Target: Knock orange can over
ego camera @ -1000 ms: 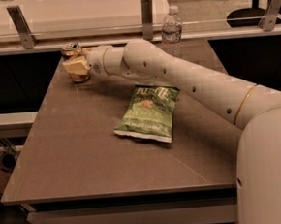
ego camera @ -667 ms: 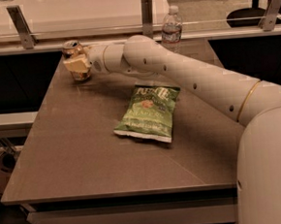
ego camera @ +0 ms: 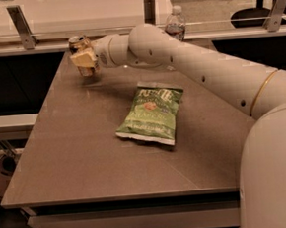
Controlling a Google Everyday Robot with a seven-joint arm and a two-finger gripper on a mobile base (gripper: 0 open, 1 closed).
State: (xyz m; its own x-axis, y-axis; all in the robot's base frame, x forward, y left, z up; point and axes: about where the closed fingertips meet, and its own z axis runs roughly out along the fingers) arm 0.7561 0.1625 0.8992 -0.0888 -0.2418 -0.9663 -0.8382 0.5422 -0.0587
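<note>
- Grey-brown tabletop (ego camera: 62, 157): flat work surface carrying the other items; its far edge meets a pale counter with metal rail posts (ego camera: 21, 27).
- Orange can (ego camera: 78, 41): held slightly above the far left corner of the tabletop. Its silver top rim shows above the end effector and a dark strip of its body shows below it; the middle of the can is hidden.
- End effector (ego camera: 83, 60): pale yellow-tan, at the far left of the tabletop, directly in front of the orange can and overlapping it in this view. It is in contact with the can. It is closed, grasping the can.
- Arm (ego camera: 204, 76): white, jointed, with a gold ring near its base; it reaches from the near right diagonally across to the far left, passing above the tabletop.
- Green chip bag (ego camera: 150, 113): lies flat near the middle of the tabletop, well apart from the orange can and below the arm's span.
- Clear water bottle (ego camera: 175, 24): upright at the far edge, right of the can, partly hidden behind the arm.
- Robot body (ego camera: 276, 175): white, rounded, fills the near right corner.
</note>
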